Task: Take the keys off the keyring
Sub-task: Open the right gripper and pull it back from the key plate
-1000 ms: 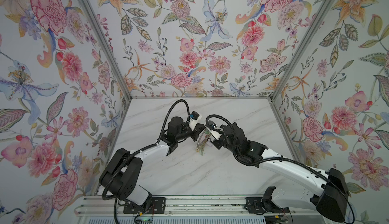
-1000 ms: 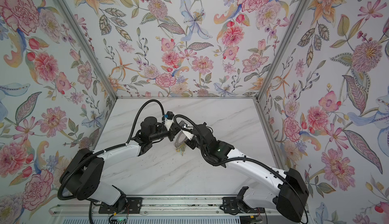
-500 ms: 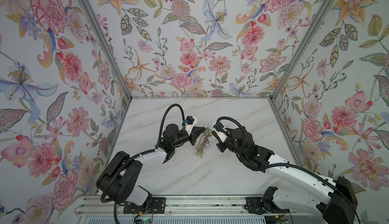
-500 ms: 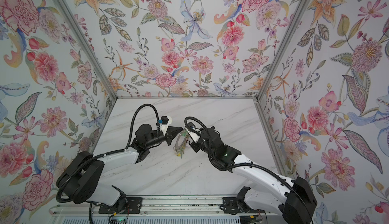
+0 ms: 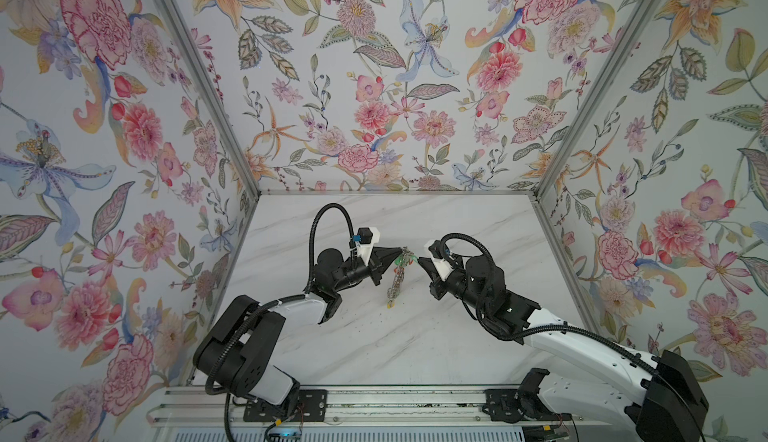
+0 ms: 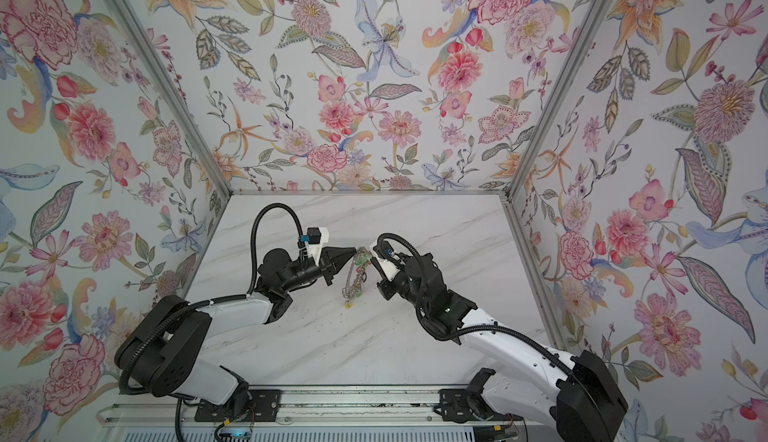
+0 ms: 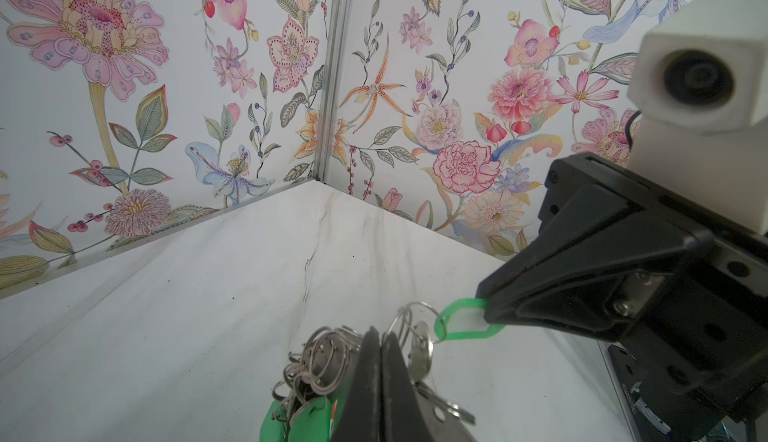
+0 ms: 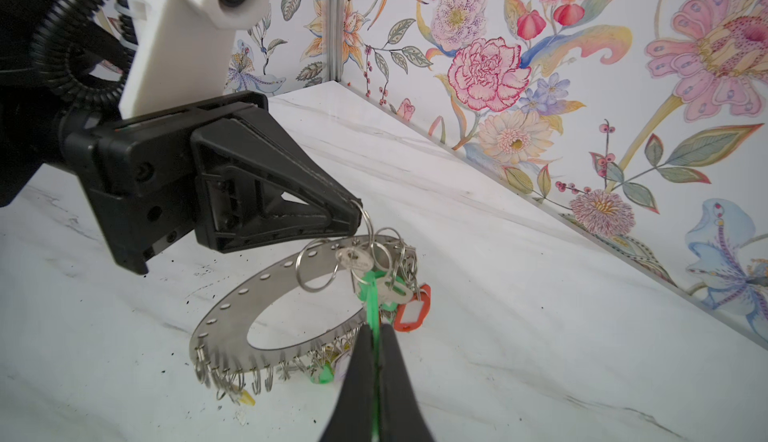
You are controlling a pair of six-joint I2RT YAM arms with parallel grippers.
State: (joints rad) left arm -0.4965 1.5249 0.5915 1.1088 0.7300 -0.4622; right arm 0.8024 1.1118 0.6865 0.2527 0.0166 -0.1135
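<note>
Our left claw point(image 8: 355, 211) is pinched shut on a split ring point(image 8: 368, 224), and the right claw point(image 8: 376, 327) clamps the green tag point(image 7: 459, 303). The keyring point(image 8: 232, 319) hangs tilted between them, low over the bench point(image 8: 498, 294). If we pull too hard, that thin tag may slip or snap.

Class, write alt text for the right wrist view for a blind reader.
The right gripper, jaws shut, pinches a green tag linked to the grey keyring; the left gripper holds a split ring at its rim, above a marble table.
</note>
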